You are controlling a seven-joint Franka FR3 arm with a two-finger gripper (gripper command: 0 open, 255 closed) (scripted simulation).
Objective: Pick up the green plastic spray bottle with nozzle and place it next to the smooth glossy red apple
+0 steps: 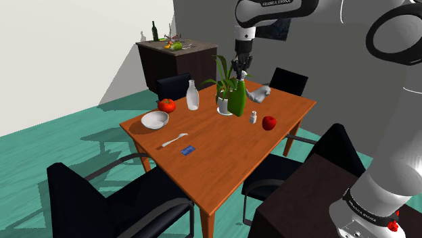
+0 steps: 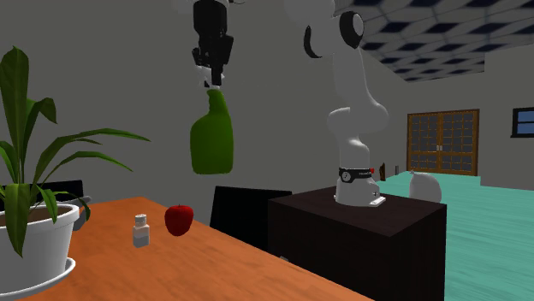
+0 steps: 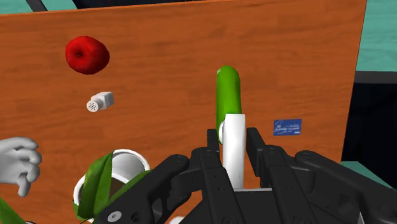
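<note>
1. The shoulder view sits high beside the stand. It faces down and across the whole table toward a far sideboard.
2. The second exterior view sits low and close, at tabletop height beside the potted plant, and faces across the table toward the stand.
3. The wrist view looks straight down along the gripper onto the tabletop from nearby.
4. All three share the red apple, the small shaker and the green bottle.
</note>
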